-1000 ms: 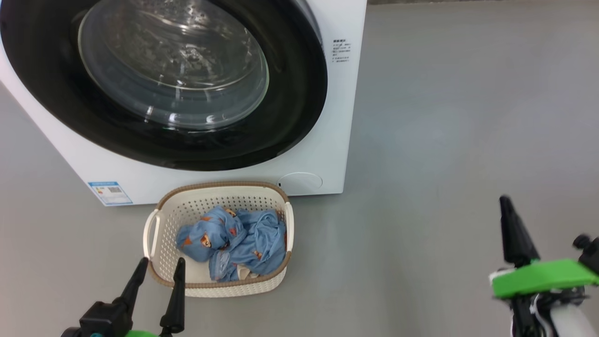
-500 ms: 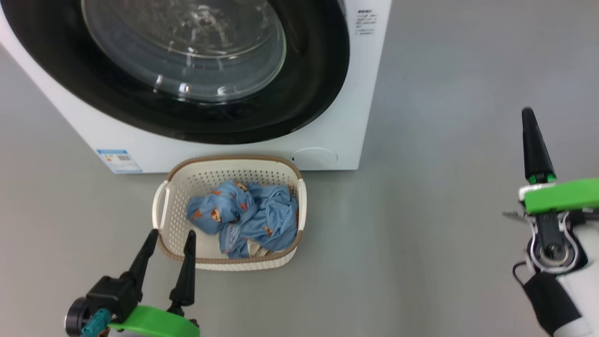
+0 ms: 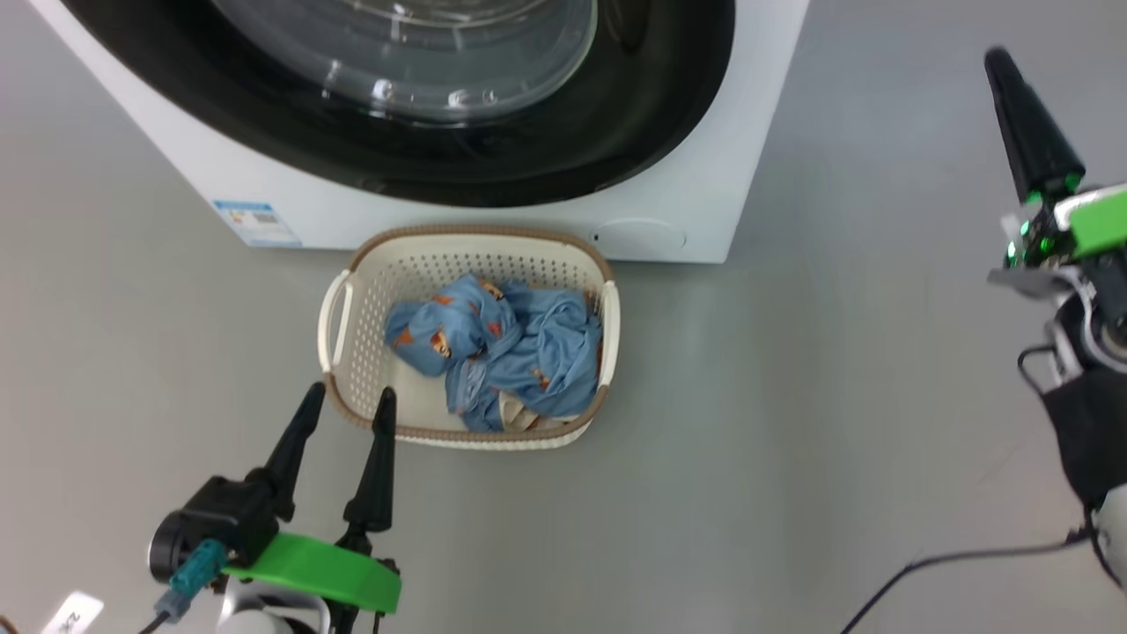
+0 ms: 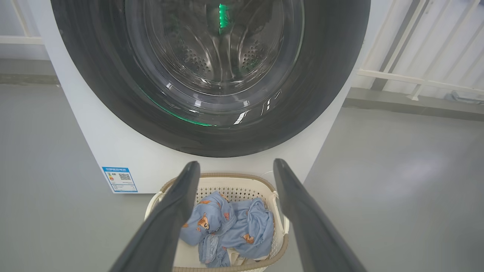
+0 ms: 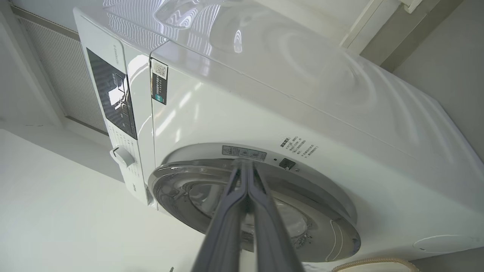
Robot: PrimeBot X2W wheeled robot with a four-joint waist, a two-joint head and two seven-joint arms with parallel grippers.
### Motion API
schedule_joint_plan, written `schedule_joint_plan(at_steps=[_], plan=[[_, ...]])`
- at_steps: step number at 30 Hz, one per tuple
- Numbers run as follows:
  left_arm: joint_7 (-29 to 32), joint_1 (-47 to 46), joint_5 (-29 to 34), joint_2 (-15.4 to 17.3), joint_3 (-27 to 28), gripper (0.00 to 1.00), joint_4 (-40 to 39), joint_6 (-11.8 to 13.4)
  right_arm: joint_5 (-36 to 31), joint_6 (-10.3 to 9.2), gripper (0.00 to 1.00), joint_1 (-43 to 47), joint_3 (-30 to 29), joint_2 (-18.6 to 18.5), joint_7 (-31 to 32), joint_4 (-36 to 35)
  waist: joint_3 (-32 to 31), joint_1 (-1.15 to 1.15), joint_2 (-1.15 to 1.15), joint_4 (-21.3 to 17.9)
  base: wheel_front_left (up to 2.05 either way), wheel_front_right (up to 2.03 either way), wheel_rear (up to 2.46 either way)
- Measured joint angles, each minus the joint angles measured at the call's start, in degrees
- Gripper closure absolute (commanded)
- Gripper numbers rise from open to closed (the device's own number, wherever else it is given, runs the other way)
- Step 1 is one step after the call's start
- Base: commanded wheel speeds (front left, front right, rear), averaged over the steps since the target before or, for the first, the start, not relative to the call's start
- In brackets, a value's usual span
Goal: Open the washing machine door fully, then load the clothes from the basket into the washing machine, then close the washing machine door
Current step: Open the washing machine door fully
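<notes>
View: the whole head picture has slid since a second ago, so the camera moved; machine and basket keep their places on the floor
Floor (image 3: pixel 792 396): plain grey, carrying the machine and the basket
Washing machine (image 3: pixel 757 132): white, at the far edge of the floor in the head view
Door (image 3: pixel 616 150): black ring with glass bowl, standing slightly ajar from the machine's front, as before
Basket (image 3: pixel 475 232): on the floor just in front of the machine's bottom edge, unmoved
Clothes (image 3: pixel 528 352): blue bundle heaped in the basket's right half, unchanged
Right gripper (image 3: pixel 1004 70): fingers pressed together, holding nothing; it has risen well up the right side, and its wrist view points at the door's upper rim
Left gripper (image 3: pixel 349 392): fingers spread, empty, still at the basket's near left corner
Sticker (image 3: pixel 257 223): blue, low on the machine's front left
</notes>
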Motion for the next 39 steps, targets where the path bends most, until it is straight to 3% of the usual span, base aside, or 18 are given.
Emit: schedule_joint_plan(at_steps=[18, 39], plan=[[0.0, -6.0, -3.4, -0.2, -4.9, 0.00, -1.0, 1.0, 3.6, 0.00, 1.00, -16.6, -1.6, -2.3, 20.7, 5.3, 9.5, 0.00, 0.00, 4.7, 0.00, 0.00, 0.00], [0.0, -11.4, -6.6, -0.5, -10.3, 0.00, -4.3, 2.0, 1.4, 0.00, 1.00, -33.9, 0.1, -2.8, 29.7, 13.6, 17.7, 0.00, 0.00, 9.3, 0.00, 0.00, 0.00]])
